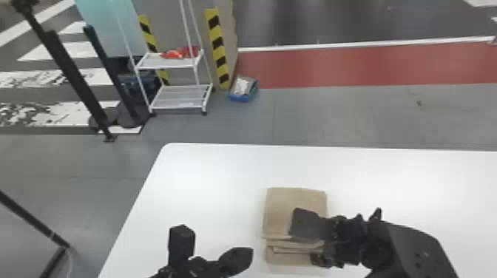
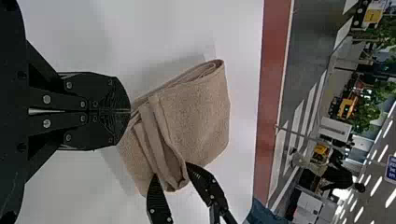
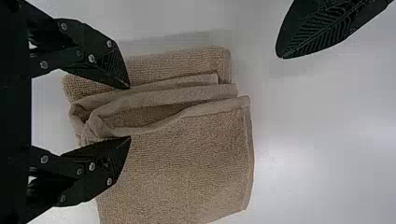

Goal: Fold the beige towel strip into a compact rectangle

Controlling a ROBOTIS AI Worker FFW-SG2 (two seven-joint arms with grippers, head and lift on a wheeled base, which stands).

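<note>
Towel (image 1: 292, 203): folded, lower middle.
Left claw (image 1: 241, 257): lower middle, closed, empty.
Right claw (image 1: 318, 256): half open around towel's folds; whether gripping, we cannot tell.

In front of me spreads a smooth white tabletop (image 1: 207, 177), its rounded corner (image 1: 170, 148) out at my eleven o'clock. Directly on it, just past my twelve o'clock toward one, lies the folded beige terry-cloth towel strip (image 1: 292, 199), its broad, squarish panel on the twelve o'clock side and narrower, loosely stacked folds on the six o'clock side.
</note>
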